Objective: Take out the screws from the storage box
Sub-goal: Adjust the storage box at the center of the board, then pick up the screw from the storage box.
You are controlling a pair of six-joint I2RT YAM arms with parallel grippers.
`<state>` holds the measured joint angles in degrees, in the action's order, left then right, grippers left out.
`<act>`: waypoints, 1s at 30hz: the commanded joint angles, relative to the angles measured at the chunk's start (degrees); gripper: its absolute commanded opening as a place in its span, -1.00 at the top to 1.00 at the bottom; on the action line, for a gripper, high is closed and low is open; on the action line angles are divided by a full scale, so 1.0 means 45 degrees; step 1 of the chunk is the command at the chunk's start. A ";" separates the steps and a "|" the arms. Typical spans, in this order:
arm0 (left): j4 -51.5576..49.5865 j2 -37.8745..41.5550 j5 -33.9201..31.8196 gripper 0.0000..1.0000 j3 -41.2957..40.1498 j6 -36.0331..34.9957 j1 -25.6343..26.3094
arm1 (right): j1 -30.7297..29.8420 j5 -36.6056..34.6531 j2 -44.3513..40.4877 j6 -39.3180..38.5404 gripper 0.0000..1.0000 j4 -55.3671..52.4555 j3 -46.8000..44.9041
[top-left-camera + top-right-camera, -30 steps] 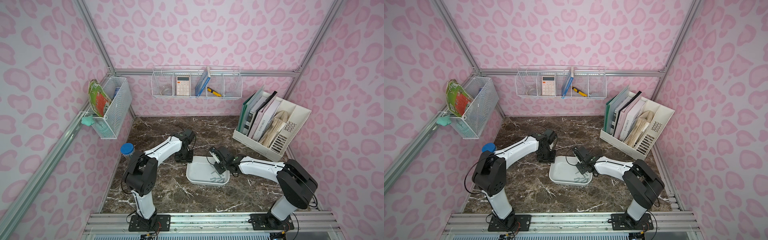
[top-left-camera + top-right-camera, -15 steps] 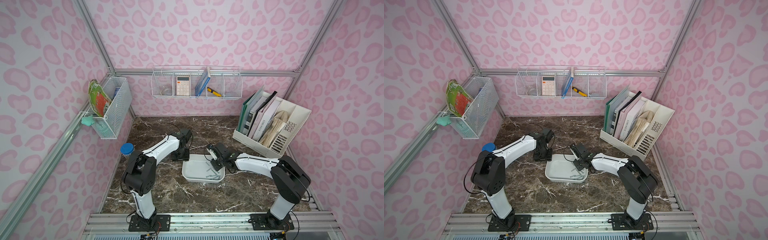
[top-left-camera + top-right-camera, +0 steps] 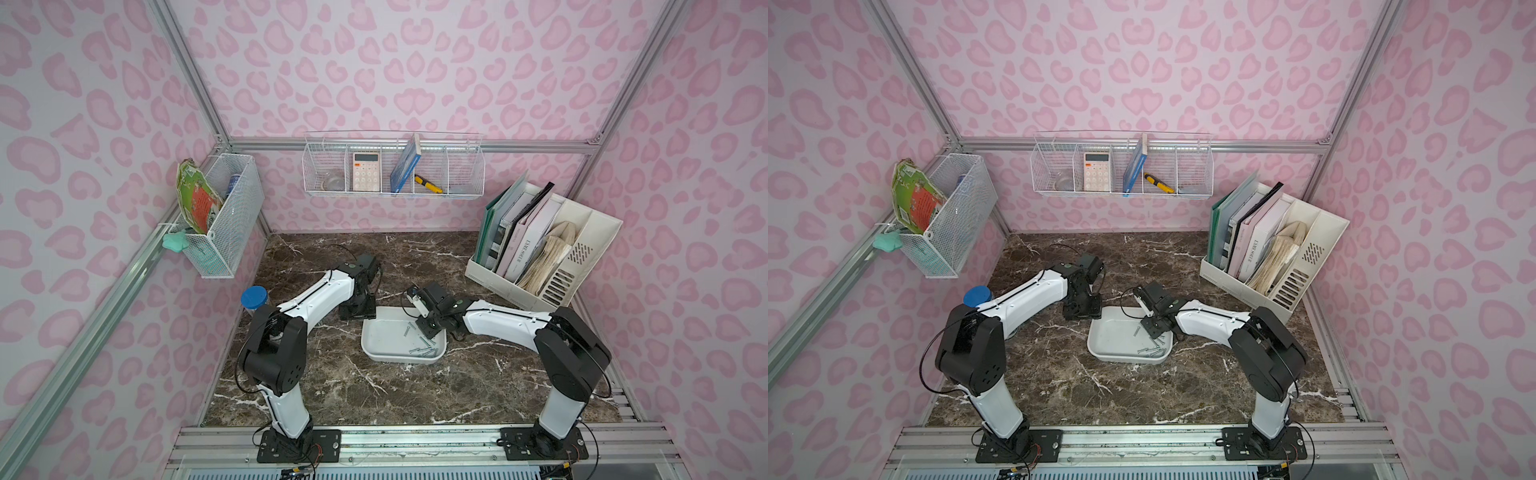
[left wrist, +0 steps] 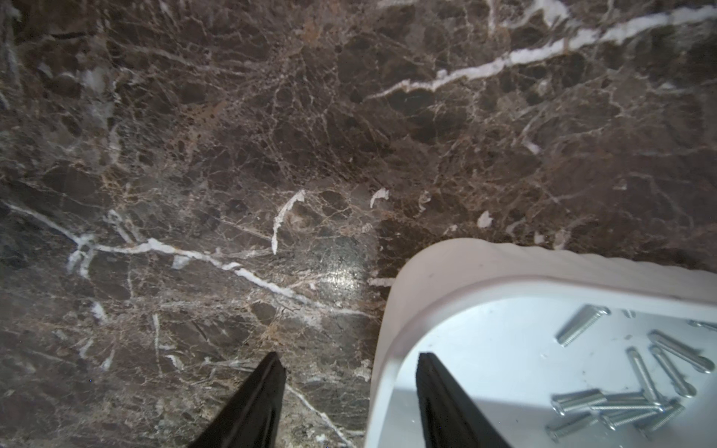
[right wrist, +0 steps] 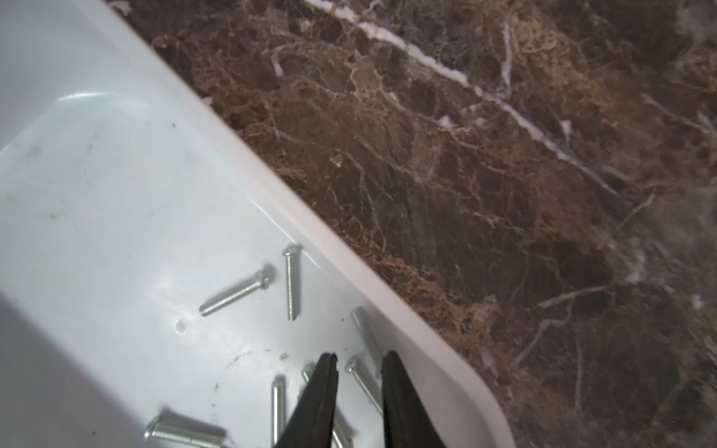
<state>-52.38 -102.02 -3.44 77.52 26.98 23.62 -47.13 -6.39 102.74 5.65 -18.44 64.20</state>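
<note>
left gripper (image 4: 349, 358) open over rim of shallow white plastic tray (image 3: 384, 338), centre frame in both top views. right gripper (image 5: 359, 357) fingers slightly apart over small silver metal screws (image 3: 427, 351) in tray's lower-right corner.

Pink walls (image 3: 395, 62) printed with darker pink blotches close the space on three sides, edged by grey metal bars (image 3: 415, 145). The floor is a dark brown marble slab (image 3: 395, 395) with white veins, glossy where light catches it (a bright patch shows in the left wrist view). A white wire basket (image 3: 465, 174) on the back wall holds a calculator (image 3: 366, 171), a blue book (image 3: 405, 164) and a yellow knife (image 3: 428, 185). Another mesh basket (image 3: 241, 216) hangs on the left wall. A cream file rack (image 3: 594, 245) filled with folders stands in the far right corner.
</note>
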 commanded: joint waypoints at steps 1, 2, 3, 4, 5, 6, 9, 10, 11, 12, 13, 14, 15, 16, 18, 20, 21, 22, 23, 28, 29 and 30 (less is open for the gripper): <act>0.0087 0.0160 0.0565 -0.25 -0.0053 0.0020 -0.0014 | -0.0131 -0.0092 0.0061 -0.0250 0.52 -0.0925 0.0054; 0.0112 0.0172 0.0660 -0.25 -0.0043 0.0002 -0.0015 | -0.0117 -0.0055 0.0079 -0.0269 0.53 -0.0987 0.0039; 0.0128 0.0221 0.0687 -0.26 -0.0058 -0.0019 -0.0014 | -0.0130 -0.0115 0.0107 -0.0264 0.54 -0.1019 -0.0007; 0.0121 0.0245 0.0677 -0.28 -0.0058 -0.0020 -0.0014 | -0.0118 -0.0191 0.0109 -0.0260 0.55 -0.1059 -0.0015; 0.0147 0.0257 0.0685 -0.29 -0.0067 -0.0020 -0.0014 | -0.0132 -0.0284 0.0123 -0.0253 0.55 -0.1071 -0.0033; 0.0153 0.0287 0.0694 -0.30 -0.0061 -0.0020 -0.0014 | -0.0116 -0.0317 0.0147 -0.0243 0.56 -0.1068 -0.0010; 0.0131 0.0321 0.0723 -0.33 -0.0053 -0.0038 -0.0014 | -0.0111 -0.0249 0.0267 -0.0298 0.57 -0.1039 0.0135; 0.0136 0.0344 0.0716 -0.34 -0.0059 -0.0049 -0.0019 | -0.0099 -0.0230 0.0327 -0.0342 0.57 -0.1054 0.0197; 0.0137 0.0364 0.0744 -0.34 -0.0050 -0.0029 -0.0014 | -0.0097 -0.0203 0.0437 -0.0375 0.57 -0.1070 0.0279; 0.0170 0.0380 0.0763 -0.34 -0.0061 -0.0058 -0.0014 | -0.0110 -0.0233 0.0525 -0.0411 0.58 -0.1098 0.0340; 0.0192 0.0396 0.0765 -0.35 -0.0075 -0.0078 -0.0014 | -0.0112 -0.0275 0.0580 -0.0430 0.57 -0.1122 0.0390; 0.0243 0.0440 0.0812 -0.36 -0.0092 -0.0097 -0.0015 | -0.0104 -0.0336 0.0652 -0.0454 0.57 -0.1171 0.0463; 0.0277 0.0446 0.0860 -0.37 -0.0117 -0.0098 -0.0014 | -0.0108 -0.0437 0.0703 -0.0475 0.57 -0.1214 0.0478; 0.0291 0.0458 0.0899 -0.37 -0.0121 -0.0100 -0.0014 | -0.0112 -0.0551 0.0723 -0.0474 0.57 -0.1230 0.0517; 0.0297 0.0442 0.0950 -0.37 -0.0097 -0.0117 -0.0014 | -0.0112 -0.0687 0.0724 -0.0534 0.57 -0.1260 0.0570; 0.0321 0.0433 0.1036 -0.37 -0.0096 -0.0117 -0.0014 | -0.0112 -0.0718 0.0709 -0.0552 0.57 -0.1237 0.0605; 0.0320 0.0427 0.1076 -0.37 -0.0097 -0.0117 -0.0014 | -0.0106 -0.0630 0.0704 -0.0543 0.57 -0.1216 0.0596; 0.0336 0.0460 0.1114 -0.37 -0.0092 -0.0117 -0.0014 | -0.0108 -0.0531 0.0690 -0.0535 0.57 -0.1152 0.0605; 0.0345 0.0475 0.1136 -0.37 -0.0086 -0.0117 -0.0014 | -0.0094 -0.0396 0.0709 -0.0515 0.57 -0.1086 0.0593; 0.0447 0.0642 0.1026 -0.37 -0.0156 -0.0068 -0.0014 | -0.0111 0.0126 0.0706 -0.0204 0.57 -0.0738 0.0669; 0.0488 0.0693 0.0954 -0.37 -0.0175 -0.0059 -0.0014 | -0.0109 0.0256 0.0685 -0.0129 0.57 -0.0626 0.0677; 0.0515 0.0732 0.0876 -0.37 -0.0210 -0.0039 -0.0015 | -0.0096 0.0376 0.0683 -0.0049 0.56 -0.0530 0.0692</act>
<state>-50.17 -99.46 1.04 76.77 26.83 23.62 -47.62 -6.72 106.08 4.23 -22.39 66.72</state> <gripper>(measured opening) 0.684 0.216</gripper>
